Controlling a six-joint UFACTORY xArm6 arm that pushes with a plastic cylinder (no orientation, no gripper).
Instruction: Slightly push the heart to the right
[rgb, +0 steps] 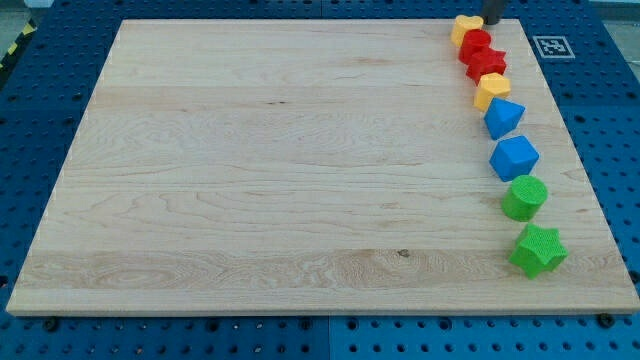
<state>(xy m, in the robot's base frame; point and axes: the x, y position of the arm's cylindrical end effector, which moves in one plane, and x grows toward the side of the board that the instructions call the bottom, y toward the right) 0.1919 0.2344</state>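
**A:** Where was the heart?

**B:** At the far right corner of the worktop (260, 180). The yellow heart (465, 27) headed a ragged column of blocks that ran down the right side. Its shape was small in the view, so I read it as a heart from the notched outline only.

**A:** And my tip?

**B:** My tip (492, 22) stood at the far edge, just to the right of the yellow heart. Whether it touched the heart, I could not tell.

**A:** What about the jaws, released or clenched?

**B:** I could not tell. Only a straight dark rod showed, cut off by the frame.

**A:** What came after the heart?

**B:** A rounded red block (475, 42) lay against the heart's near right side, and a red star (487, 63) came just nearer. After that came a second yellow block (491, 90), whose shape was unclear. A blue block (503, 117) with a pointed end touched it. Another blue block (514, 157), many-sided, lay a little apart. Nearer still were a green cylinder (524, 197) and a green star (538, 250).

**A:** Anything off the board?

**B:** A blue pegboard (40, 90) lay under it. A black-and-white marker (553, 46) sat on the pegboard, right of the red star.
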